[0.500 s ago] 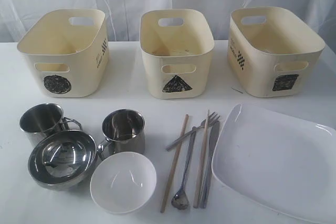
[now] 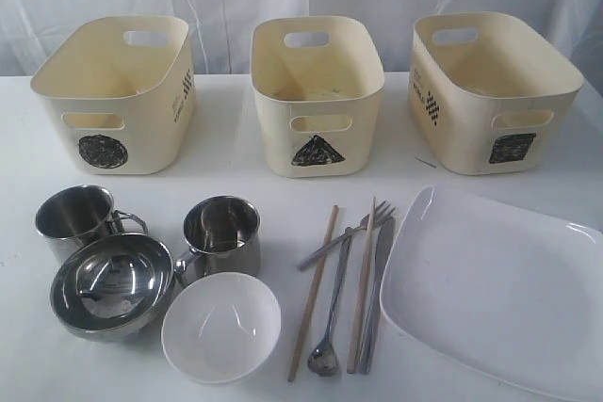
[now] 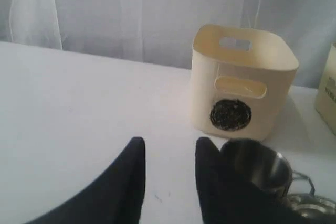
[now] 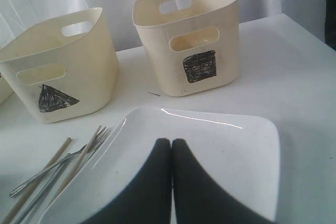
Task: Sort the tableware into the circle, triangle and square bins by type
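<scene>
Plainly, the left gripper (image 3: 170, 142) stands part open, a clear gap of bare worktop (image 3: 79, 119) between its two black fingers, and it holds nothing. One steel mug (image 3: 260, 169) sits close by one finger; whether they touch I cannot tell. The right gripper (image 4: 171, 141) is closed, its fingers pressed together with nothing between them, poised over the large white square plate (image 4: 210, 150).

Each cream bin carries a hand-drawn black mark on its front wall: a disc on the circle bin (image 2: 141, 134), a triangle on the triangle bin (image 2: 273, 134), and a square on the square bin (image 2: 462, 138). The circle and square bins also bear a small printed label with a chequered pattern on one side; its writing is too small to read.

All three bins stand in a row at the back of the worktop, well apart from each other. In front of them the tableware lies unsorted. On the left are the first mug, a second steel mug (image 2: 224, 233), a steel bowl (image 2: 111, 284) touching both, and a white bowl (image 2: 220, 327) just beside the steel one. In the middle lie two wooden chopsticks (image 2: 313, 294), with the spoon (image 2: 330, 327), fork (image 2: 349, 233) and knife (image 2: 377, 289) among them, the fork crossing over. The plate fills the right front, its edge just beside the knife
</scene>
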Available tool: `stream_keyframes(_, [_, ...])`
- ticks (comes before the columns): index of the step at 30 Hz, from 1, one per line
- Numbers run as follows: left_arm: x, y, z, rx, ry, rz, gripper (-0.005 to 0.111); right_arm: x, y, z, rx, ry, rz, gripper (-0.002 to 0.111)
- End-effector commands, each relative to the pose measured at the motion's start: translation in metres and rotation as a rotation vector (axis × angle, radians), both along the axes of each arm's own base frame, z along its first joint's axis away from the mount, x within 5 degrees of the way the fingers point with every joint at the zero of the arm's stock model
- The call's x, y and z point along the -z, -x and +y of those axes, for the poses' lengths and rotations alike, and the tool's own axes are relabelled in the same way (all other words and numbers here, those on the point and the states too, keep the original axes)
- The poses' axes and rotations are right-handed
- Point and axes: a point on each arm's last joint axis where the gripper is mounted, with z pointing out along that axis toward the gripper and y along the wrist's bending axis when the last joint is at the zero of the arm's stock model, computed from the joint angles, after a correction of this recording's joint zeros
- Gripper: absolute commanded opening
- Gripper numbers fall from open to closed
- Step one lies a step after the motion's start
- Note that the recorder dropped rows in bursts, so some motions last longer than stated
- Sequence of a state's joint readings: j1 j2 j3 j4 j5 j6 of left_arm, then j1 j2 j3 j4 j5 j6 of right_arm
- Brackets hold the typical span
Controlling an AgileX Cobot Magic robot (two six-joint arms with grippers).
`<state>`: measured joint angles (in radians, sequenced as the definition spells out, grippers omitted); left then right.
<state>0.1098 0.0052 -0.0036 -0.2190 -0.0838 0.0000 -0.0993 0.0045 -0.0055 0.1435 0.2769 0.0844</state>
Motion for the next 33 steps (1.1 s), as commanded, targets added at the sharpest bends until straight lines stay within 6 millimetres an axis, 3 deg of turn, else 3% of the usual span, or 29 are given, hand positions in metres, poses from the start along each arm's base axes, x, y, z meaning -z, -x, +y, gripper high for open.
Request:
stream_keyframes(1, [-0.013, 0.001, 0.004, -0.038, 0.258, -0.181, 0.038, 0.001, 0.0, 0.0, -0.001, 0.002, -0.007, 0.0])
stream_keyframes(5, [-0.02, 0.002, 0.005, -0.027, 0.508, -0.255, 0.038, 0.001, 0.0, 0.0, -0.001, 0.002, -0.007, 0.0])
stream_keyframes(13, [-0.037, 0.007, 0.01, -0.011, 0.612, -0.465, 0.038, 0.001, 0.0, 0.0, -0.001, 0.002, -0.007, 0.0])
stream_keyframes(18, [-0.04, 0.009, 0.01, 0.028, 0.803, -0.519, 0.038, 0.001, 0.0, 0.0, -0.001, 0.002, -0.007, 0.0])
stream_keyframes(30, [-0.036, 0.007, 0.009, 0.038, 0.899, -0.469, 0.038, 0.001, 0.0, 0.0, -0.001, 0.002, -0.007, 0.0])
stream_keyframes(33, [-0.039, 0.008, 0.007, 0.059, 0.836, -0.492, 0.036, 0.001, 0.0, 0.0, -0.001, 0.002, -0.007, 0.0])
